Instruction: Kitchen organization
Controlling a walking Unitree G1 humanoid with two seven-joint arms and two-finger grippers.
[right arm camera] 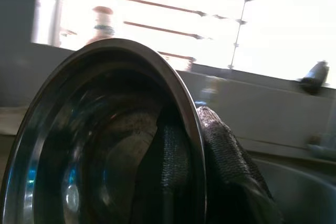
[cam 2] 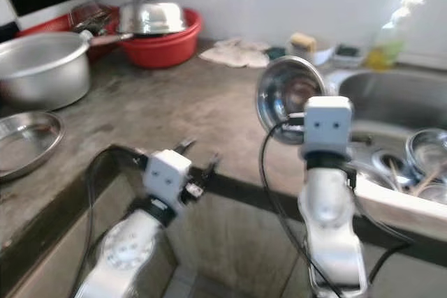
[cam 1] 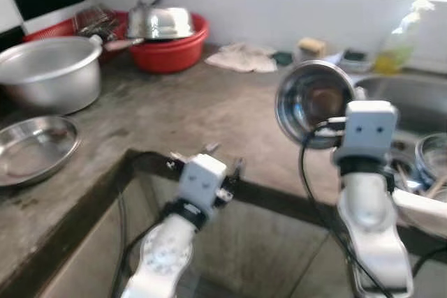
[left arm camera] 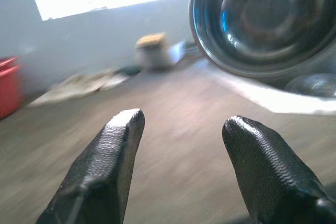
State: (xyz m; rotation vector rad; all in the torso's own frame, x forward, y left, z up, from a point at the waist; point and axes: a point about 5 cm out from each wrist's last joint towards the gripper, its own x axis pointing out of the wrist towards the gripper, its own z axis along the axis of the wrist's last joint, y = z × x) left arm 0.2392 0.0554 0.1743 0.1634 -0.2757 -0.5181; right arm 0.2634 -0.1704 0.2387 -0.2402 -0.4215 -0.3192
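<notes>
The right gripper point(right arm camera: 197, 145) pinches the rim of a steel bowl point(cam 1: 312, 102), one finger inside and one outside, holding it on edge above the concrete counter point(cam 1: 188, 113) beside the sink point(cam 1: 408, 99). The left gripper point(left arm camera: 181, 135) hovers released, fingers apart, over the counter's front edge

A steel bowl point(right arm camera: 100, 145) stands on edge, its rim pinched by the right tool point(right arm camera: 197, 150), before a bright window point(right arm camera: 220, 19).
</notes>
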